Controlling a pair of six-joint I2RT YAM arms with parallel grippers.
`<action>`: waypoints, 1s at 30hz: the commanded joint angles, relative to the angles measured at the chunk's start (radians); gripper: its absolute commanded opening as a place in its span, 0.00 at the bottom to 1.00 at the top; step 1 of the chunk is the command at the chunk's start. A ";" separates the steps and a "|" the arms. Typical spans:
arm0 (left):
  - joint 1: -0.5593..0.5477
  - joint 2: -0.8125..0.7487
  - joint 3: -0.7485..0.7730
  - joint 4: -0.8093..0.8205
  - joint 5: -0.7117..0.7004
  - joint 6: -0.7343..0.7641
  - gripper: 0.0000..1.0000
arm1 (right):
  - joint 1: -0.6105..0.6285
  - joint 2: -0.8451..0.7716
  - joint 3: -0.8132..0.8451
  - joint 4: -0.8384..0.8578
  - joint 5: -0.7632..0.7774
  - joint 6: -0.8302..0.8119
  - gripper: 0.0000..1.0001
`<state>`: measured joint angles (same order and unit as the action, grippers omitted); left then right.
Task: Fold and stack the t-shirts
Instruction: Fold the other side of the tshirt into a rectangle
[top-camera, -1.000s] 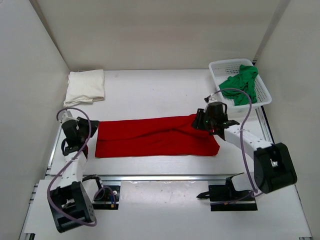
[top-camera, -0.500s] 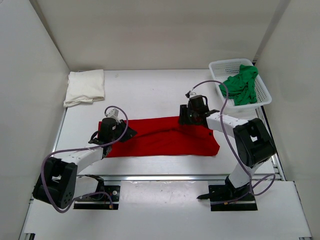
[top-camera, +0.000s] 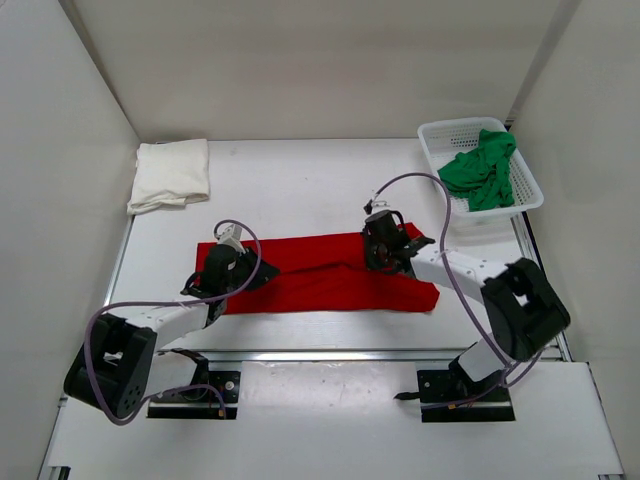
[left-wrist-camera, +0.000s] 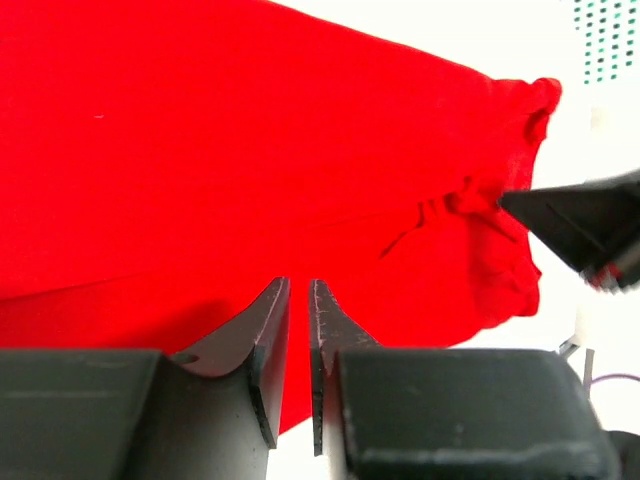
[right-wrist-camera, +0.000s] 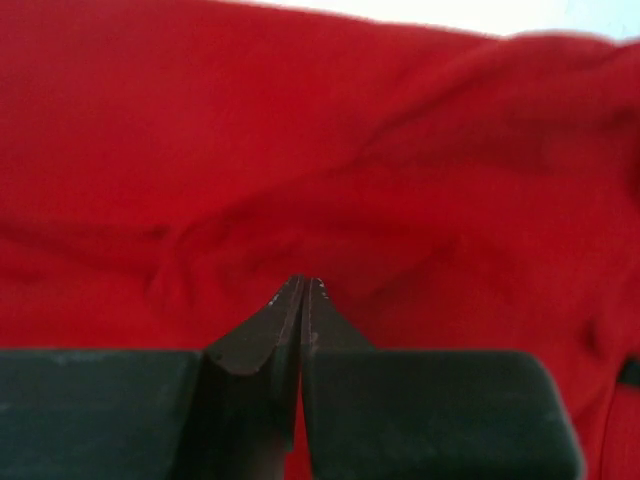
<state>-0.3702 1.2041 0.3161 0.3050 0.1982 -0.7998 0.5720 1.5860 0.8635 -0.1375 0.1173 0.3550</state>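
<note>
Basket first: white plastic mesh basket (top-camera: 428, 140) at the far right corner of the white table (top-camera: 300, 190). It holds the bright green cloth t-shirt (top-camera: 482, 172), crumpled and bunched up to the far rim. Cream-white cloth t-shirt (top-camera: 170, 174) sits folded at the far left corner, well apart from the rest. Bright red cloth t-shirt (top-camera: 310, 275) lies mid-table as a long band between my arms, wrinkled at its right end. My left claw (left-wrist-camera: 297, 290) is low over its left part, squeezed to a thin slit empty, with red cloth below it. My right claw (right-wrist-camera: 303, 283) is near the band's far edge, right of centre, fingers pressed together, tips on red cloth; can't tell if a fold is caught. Purple cable (top-camera: 412, 176) arcs up between right claw and basket.
</note>
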 joint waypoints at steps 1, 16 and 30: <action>-0.026 0.006 -0.008 0.074 0.013 -0.019 0.24 | 0.049 -0.115 -0.033 -0.053 0.100 0.058 0.00; -0.052 -0.003 -0.020 0.115 0.029 -0.041 0.24 | -0.021 -0.170 -0.070 -0.024 -0.051 0.070 0.30; -0.131 0.031 -0.038 0.135 0.017 -0.050 0.25 | -0.066 -0.021 -0.015 0.107 -0.205 0.055 0.40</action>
<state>-0.4778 1.2243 0.2737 0.4034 0.2173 -0.8433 0.5037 1.5566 0.8017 -0.0986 -0.0570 0.4183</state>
